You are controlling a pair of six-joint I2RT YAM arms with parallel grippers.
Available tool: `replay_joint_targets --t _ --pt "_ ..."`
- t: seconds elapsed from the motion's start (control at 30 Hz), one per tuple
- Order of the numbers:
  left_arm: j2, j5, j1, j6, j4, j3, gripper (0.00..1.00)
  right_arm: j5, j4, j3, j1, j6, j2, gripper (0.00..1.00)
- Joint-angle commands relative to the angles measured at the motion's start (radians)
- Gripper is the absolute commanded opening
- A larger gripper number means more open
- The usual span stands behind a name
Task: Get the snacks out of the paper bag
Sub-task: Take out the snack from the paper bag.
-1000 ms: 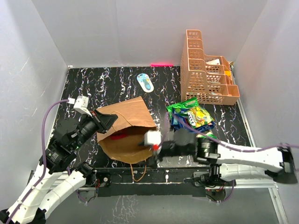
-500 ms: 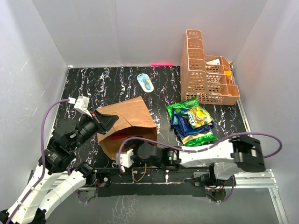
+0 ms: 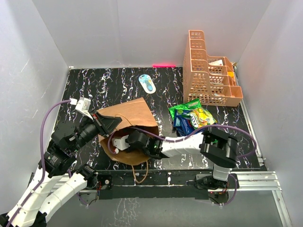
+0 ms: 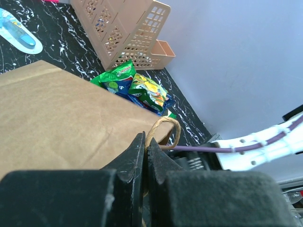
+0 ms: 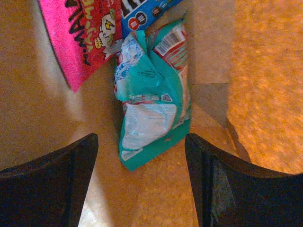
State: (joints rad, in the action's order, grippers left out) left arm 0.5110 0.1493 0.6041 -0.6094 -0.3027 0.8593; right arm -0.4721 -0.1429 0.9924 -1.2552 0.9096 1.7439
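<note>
In the top view, the paper bag [image 3: 130,118] lies on its side on the black marbled table [image 3: 94,85], its mouth facing 6 o'clock. The left gripper [image 3: 107,124] is clenched on the bag's upper handle at the bag's 9 o'clock side. The right gripper [image 3: 124,142] is pushed into the mouth (its fingers are hidden there). A pile of taken-out packets [image 3: 193,118] sits at 3 o'clock of the bag, the orange basket [image 3: 208,71] at 1 o'clock, and a blue-white oval object [image 3: 147,83] at 12 o'clock.

In the left wrist view, the jaws are pinched together on the bag's twisted handle [image 4: 166,128].

In the right wrist view, inside the bag, the right gripper's fingers [image 5: 52,182] stand wide apart and grasp nothing. A teal packet [image 5: 151,94] lies between their tips, with a pink packet [image 5: 80,33] at 11 o'clock of it and a blue packet [image 5: 144,9] at 12 o'clock.
</note>
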Motion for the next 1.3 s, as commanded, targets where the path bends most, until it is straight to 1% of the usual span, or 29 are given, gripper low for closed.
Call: replay_joint_targets --t 0.0,0.23,0.37,0.47,0.57,0.6,0.77,0.9,1.1,1.27 --pt "-0.015 0.027 -0.001 -0.007 0.038 0.020 0.00 -0.021 -0.097 0.049 0.035 0.019 0.074 0.78" --pt "-0.023 0.035 0.000 -0.026 0.036 0.015 0.00 -0.029 -0.194 0.085 0.082 -0.007 0.183 0.83" --pt "-0.023 0.039 -0.001 -0.031 0.034 0.015 0.00 -0.064 -0.252 0.124 0.100 0.004 0.243 0.86" --pt "-0.023 0.039 -0.001 -0.029 0.029 0.020 0.00 -0.119 -0.320 0.147 0.118 0.015 0.289 0.86" --pt "-0.023 0.037 -0.001 -0.023 0.017 0.028 0.00 -0.138 -0.364 0.164 0.142 0.023 0.330 0.86" --pt "-0.023 0.035 -0.001 -0.020 0.011 0.032 0.00 -0.137 -0.366 0.169 0.150 0.023 0.337 0.84" --pt "-0.032 0.008 -0.001 -0.003 -0.031 0.042 0.00 -0.136 -0.368 0.181 0.170 0.042 0.356 0.64" --pt "-0.045 -0.031 -0.001 0.003 -0.064 0.045 0.00 -0.140 -0.376 0.179 0.174 0.064 0.355 0.47" --pt "-0.049 -0.071 -0.001 -0.001 -0.078 0.027 0.00 -0.082 -0.359 0.161 0.151 0.050 0.293 0.34" --pt "-0.043 -0.093 -0.001 -0.010 -0.069 0.011 0.00 -0.024 -0.304 0.149 0.103 -0.033 0.216 0.30"
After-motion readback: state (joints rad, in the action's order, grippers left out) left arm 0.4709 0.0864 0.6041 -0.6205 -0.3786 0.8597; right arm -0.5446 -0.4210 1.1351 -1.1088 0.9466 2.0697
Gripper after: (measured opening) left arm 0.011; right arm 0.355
